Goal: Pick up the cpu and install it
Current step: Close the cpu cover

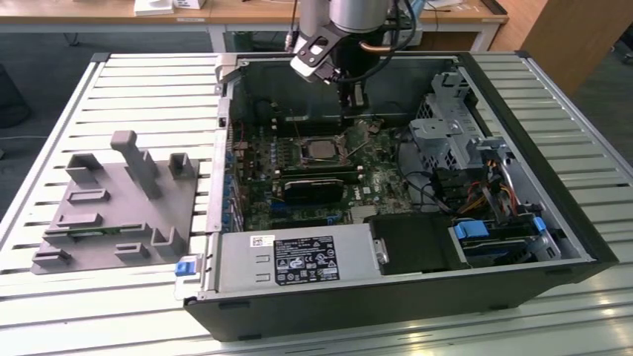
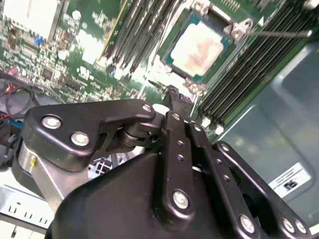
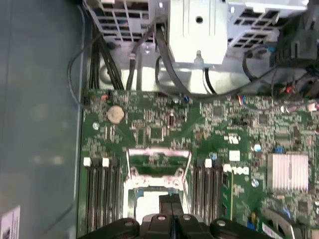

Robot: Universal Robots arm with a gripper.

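The cpu (image 1: 319, 150) is seated flat in the socket (image 2: 238, 29), as installation requires. The gripper (image 1: 353, 104) is held at its 1 o'clock, jaws pinched together, empty.

Silver-grey arm (image 1: 354, 11), pale wrist bracket (image 1: 314, 53), black tool (image 2: 176, 98) of linked bars, shiny silver screws (image 2: 180, 199), black cables (image 1: 399, 33) trailing

Near the matt black gripper (image 2: 177, 99), the cpu (image 2: 202, 47) shows a dull, smudged silvery metal top; the motherboard (image 2: 30, 59) around it is glossy green.
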